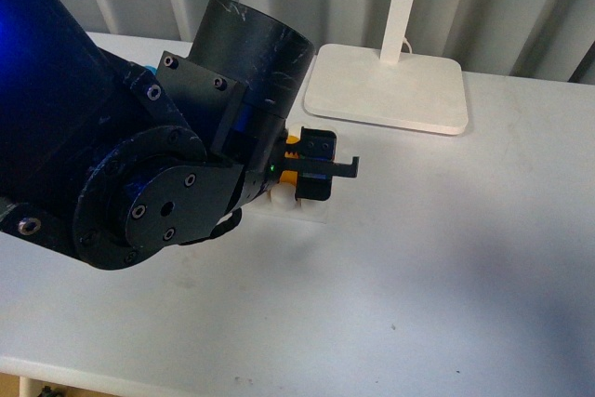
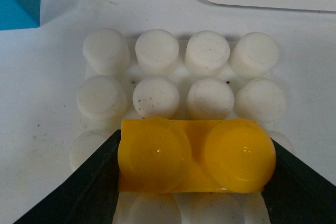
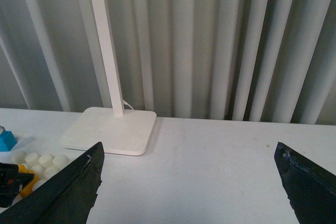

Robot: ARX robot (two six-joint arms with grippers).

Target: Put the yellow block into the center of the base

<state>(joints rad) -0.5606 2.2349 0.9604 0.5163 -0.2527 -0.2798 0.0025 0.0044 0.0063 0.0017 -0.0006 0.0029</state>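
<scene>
Left gripper (image 2: 195, 182) clenched on the yellow block (image 2: 195, 162), base (image 2: 157, 51) near rows hidden beneath.

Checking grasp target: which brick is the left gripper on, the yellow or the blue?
The yellow block: the left gripper has a dark finger against each end, over the base. The blue brick sits apart, off the base, untouched.

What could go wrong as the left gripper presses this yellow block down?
1. The yellow block sits over the base's third stud row, not clearly the middle four studs, so it may seat off-centre.
2. The left gripper's fingers flank the block closely and might catch neighbouring studs.
3. The base looks unsecured and could slide.
</scene>
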